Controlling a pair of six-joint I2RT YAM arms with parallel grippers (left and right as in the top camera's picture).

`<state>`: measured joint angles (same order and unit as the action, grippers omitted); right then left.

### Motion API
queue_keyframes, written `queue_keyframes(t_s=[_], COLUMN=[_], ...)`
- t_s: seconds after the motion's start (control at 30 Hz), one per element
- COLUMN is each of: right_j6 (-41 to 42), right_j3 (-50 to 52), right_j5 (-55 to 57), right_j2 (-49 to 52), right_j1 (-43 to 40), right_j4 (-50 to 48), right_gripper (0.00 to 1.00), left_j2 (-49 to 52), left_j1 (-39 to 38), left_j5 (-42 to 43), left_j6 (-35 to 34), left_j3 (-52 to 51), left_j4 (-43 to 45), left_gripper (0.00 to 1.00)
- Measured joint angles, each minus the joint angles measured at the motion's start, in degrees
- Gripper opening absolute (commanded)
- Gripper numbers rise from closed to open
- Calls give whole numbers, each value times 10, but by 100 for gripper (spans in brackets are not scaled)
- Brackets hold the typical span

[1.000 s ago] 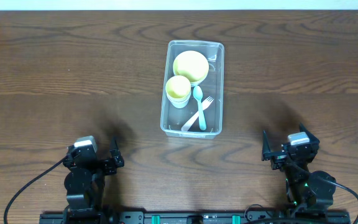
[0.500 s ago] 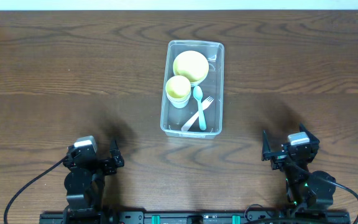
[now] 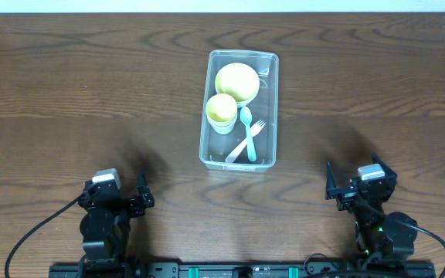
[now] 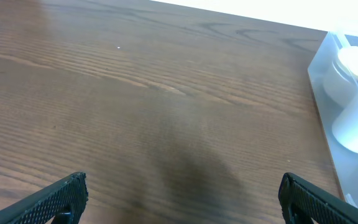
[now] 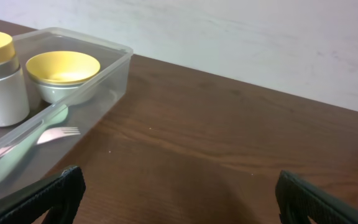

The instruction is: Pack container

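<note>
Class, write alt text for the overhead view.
A clear container on a wooden table holds a yellow bowl, a cup, a spoon and a fork. The left arm and right arm sit at the near edge, away from it.
</note>
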<state>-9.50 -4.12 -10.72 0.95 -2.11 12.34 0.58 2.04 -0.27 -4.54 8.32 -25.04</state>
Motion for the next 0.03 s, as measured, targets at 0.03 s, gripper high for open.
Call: queue_keyframes(t_s=[0.03], right_j6=[0], right_j3=[0], right_j5=[0], right_j2=[0], right_j1=[0], right_j4=[0], right_gripper=[99], left_j2=[0], left_j1=[0], left_j5=[0], left_j6=[0], left_j3=[0], left_j4=[0], left_gripper=[98])
